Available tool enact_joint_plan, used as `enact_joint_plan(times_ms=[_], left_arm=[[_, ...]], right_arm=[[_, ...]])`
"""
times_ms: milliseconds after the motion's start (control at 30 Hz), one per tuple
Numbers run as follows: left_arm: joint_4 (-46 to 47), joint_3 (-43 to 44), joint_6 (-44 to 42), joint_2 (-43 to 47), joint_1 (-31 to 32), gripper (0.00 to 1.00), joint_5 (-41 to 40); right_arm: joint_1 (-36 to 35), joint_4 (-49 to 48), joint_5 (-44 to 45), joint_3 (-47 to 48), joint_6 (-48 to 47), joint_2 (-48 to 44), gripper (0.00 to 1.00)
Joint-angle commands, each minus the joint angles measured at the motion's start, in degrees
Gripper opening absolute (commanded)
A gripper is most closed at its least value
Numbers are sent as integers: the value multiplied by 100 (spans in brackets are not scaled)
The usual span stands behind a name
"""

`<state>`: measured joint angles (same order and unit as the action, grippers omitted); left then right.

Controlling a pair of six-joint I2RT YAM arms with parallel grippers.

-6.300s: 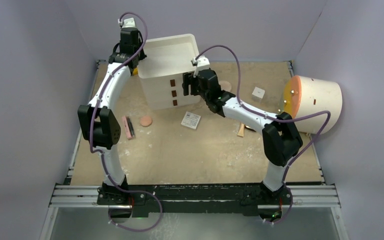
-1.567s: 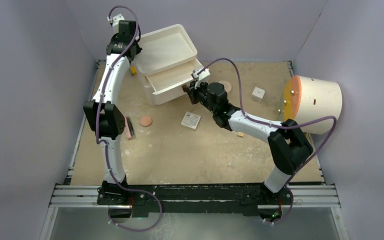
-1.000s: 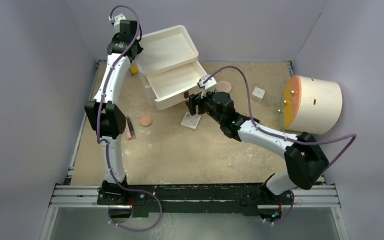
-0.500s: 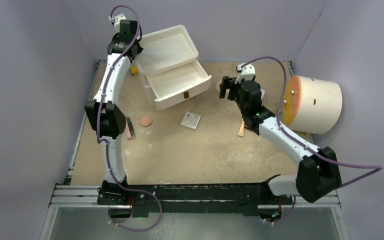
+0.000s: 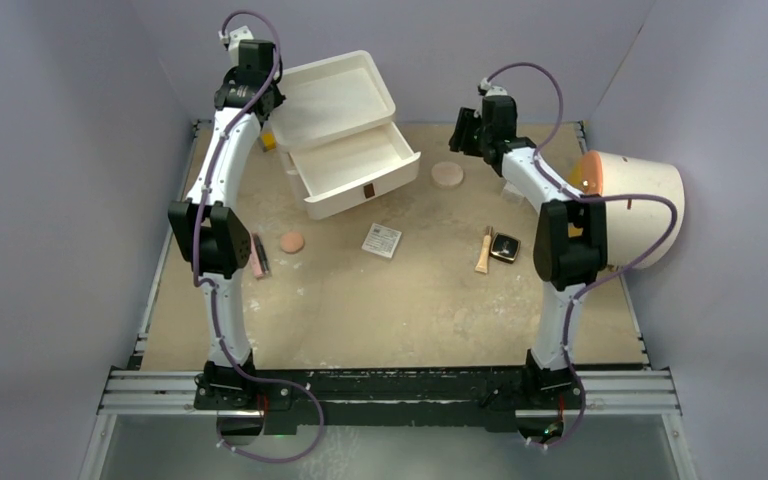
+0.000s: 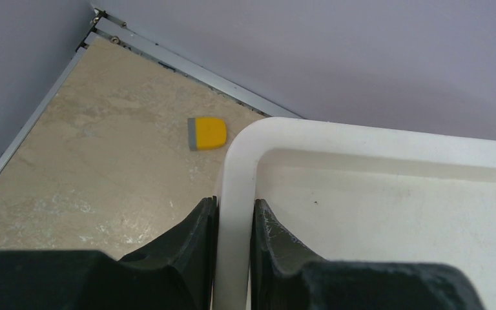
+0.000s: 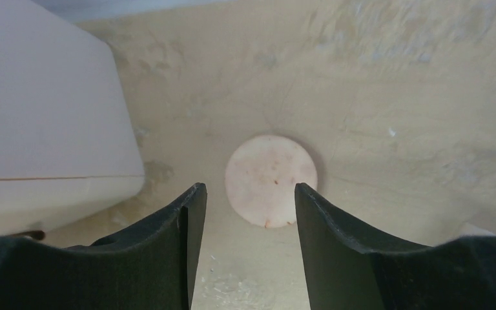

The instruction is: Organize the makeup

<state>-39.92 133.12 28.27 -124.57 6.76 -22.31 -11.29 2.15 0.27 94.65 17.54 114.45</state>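
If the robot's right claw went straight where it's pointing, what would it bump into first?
Most likely the round peach disc, lying flat on the table and framed by the right gripper's open fingers. Nothing seems to stand in between, though depth is hard to judge.

The top external camera sits high behind the arm bases and looks down over the whole desk (image 5: 400,300) from a distance. The left wrist camera looks past the left end effector (image 6: 232,205), very close to the white drawer box (image 6: 387,194) at the far left, facing the far corner and a yellow block (image 6: 208,133). The right wrist camera looks steeply down past the right end effector (image 7: 248,188) at a peach disc (image 7: 271,179). The overhead view takes in all of these.
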Motion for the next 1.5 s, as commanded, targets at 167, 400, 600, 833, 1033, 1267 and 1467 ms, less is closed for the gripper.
enact_joint_plan(times_ms=[167,400,600,833,1033,1267,1467], left_arm=[[116,-410,197,-46,-79,0,225],[114,-465,146,-24,-79,0,192],[143,-523,150,-72,-79,0,262],[195,-552,140,-104,-74,0,366],[217,-614,50,-93,-79,0,367],[248,-638,-14,-132,-79,0,389],[279,-638,-62,-215,-79,0,443]], right_arm=[[125,849,-765,776,160,944,55],[179,458,-144,-41,106,452,57],[241,1007,872,-154,-141,-173,73],[298,2164,2304,256,-147,-179,89],[666,2763,2400,409,344,158,92],[896,2848,2305,324,618,421,93],[918,2547,2074,220,662,603,93]])
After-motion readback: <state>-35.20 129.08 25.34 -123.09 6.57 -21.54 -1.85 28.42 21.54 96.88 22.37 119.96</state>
